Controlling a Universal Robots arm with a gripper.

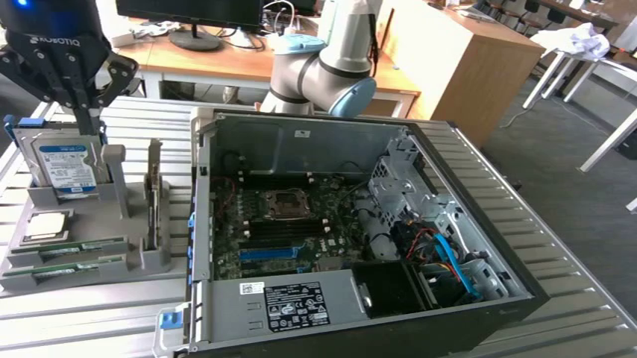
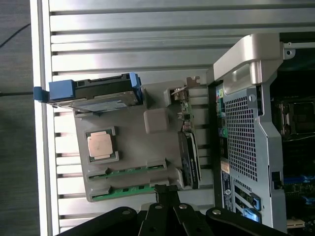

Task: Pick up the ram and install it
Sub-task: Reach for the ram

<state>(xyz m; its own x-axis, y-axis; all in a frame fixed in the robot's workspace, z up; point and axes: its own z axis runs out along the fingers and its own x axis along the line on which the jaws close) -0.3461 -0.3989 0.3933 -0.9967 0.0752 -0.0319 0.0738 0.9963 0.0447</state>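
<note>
Gripper [image 1: 95,127] closed, empty, above drive [image 1: 65,164]; ram [image 1: 70,248] at its 6 o'clock, exterior view; I'd centre on stick, pinch mid-length, squarely

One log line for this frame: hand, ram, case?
hand: shut, empty, above parts holder | ram sticks: both lying in holder slots | PC case: side open

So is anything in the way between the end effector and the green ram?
Nothing visible covers the ram; it lies exposed in the grey holder. The end effector hangs above that holder, near the upright hard drive.
</note>
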